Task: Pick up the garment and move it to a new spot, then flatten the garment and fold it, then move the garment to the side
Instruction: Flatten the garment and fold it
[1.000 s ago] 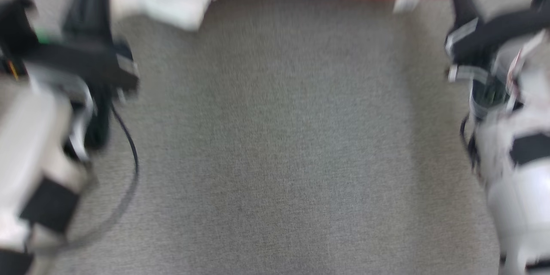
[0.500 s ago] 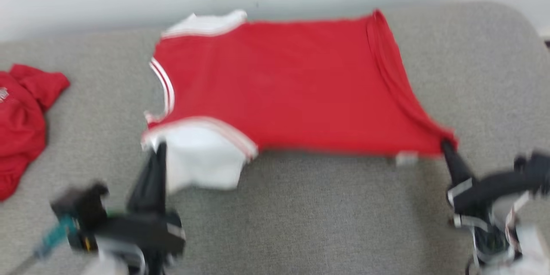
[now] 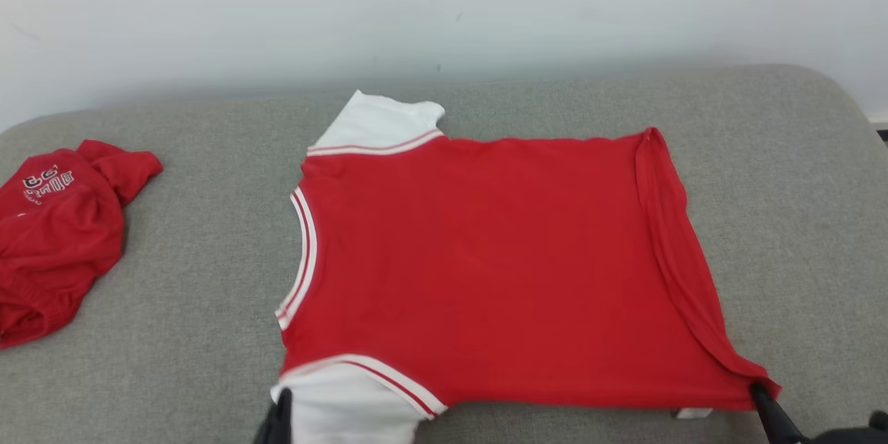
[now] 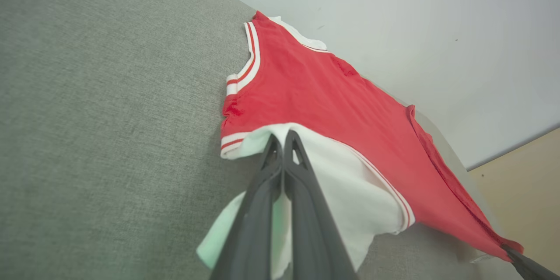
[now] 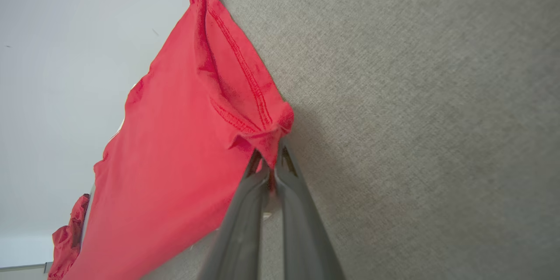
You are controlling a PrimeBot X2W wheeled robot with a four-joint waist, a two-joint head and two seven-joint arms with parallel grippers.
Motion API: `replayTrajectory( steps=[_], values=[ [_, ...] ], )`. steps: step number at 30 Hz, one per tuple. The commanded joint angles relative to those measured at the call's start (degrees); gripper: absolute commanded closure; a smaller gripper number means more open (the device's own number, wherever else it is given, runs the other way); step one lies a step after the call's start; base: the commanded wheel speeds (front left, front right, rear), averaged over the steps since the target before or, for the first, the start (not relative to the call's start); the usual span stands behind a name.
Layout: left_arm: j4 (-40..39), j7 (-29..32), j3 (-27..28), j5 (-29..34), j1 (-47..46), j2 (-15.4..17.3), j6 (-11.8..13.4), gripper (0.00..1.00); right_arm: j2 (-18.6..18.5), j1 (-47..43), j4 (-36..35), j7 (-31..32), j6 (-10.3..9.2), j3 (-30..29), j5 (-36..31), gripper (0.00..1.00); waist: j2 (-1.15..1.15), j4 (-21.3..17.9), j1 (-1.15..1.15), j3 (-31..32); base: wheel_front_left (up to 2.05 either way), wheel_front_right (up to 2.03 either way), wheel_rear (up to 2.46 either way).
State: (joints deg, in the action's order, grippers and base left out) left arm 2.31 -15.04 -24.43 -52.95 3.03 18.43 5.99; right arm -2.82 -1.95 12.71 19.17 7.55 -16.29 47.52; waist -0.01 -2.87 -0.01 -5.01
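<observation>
Left gripper [image 4: 282, 140] of mine is pressed together on the near white sleeve [image 4: 345, 183] of the garment [image 3: 485, 257]. Its 2 dark fingers meet at their tips, with the white cloth caught between them and drooping to either side. My right gripper [image 5: 269, 159] is likewise closed, pinching the near red hem corner [image 5: 262, 133], which bunches into a small puckered fold right at my fingertips.

The garment is a red shirt with 2 white sleeves and red-and-white striped trim. It spreads away from both grippers across the grey padded surface [image 3: 173, 333], and its near edge runs straight from one gripper to the other. Its body lies flat and mostly smooth ahead of my fingertips. The hem side, ahead of my right gripper, is rolled into a long ridge. The far sleeve [image 3: 378, 125] lies beyond my left gripper, toward the pale wall [image 3: 444, 7].

Just beside my right fingertips, on the side toward my left gripper, a small white tag [image 3: 694, 413] peeks from under the near edge. Well off to the outside of my left gripper, apart from the shirt, a second red garment [image 3: 55, 243] with printed lettering sits crumpled on the same grey surface
</observation>
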Motion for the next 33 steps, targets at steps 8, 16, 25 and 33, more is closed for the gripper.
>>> replayTrajectory(
  steps=[8,16,25,33],
  values=[
    [2.25,-0.20,0.06,1.35,1.11,-2.35,-1.89,1.00,-0.13,-2.73,0.57,0.39,-0.14,1.10,3.06,1.00,0.01,0.12,0.01,0.95,0.00,0.00,0.00],
    [2.31,1.24,0.12,2.60,-3.62,-1.30,-3.48,1.00,-0.10,0.93,2.20,1.94,-0.14,2.42,6.35,1.00,0.01,-0.14,0.01,0.65,0.00,0.00,0.00],
    [6.64,5.92,-0.71,3.96,-15.63,-0.52,-4.93,1.00,-0.08,11.66,8.21,3.38,-0.13,3.08,9.07,1.00,0.01,-0.95,0.01,-2.67,0.00,0.00,0.00],
    [17.33,8.03,0.77,3.03,-26.25,0.27,-7.69,1.00,-0.09,23.29,14.74,3.58,-0.13,3.85,8.15,1.00,0.01,-2.10,0.01,-5.18,0.00,0.00,0.00]
  ],
)
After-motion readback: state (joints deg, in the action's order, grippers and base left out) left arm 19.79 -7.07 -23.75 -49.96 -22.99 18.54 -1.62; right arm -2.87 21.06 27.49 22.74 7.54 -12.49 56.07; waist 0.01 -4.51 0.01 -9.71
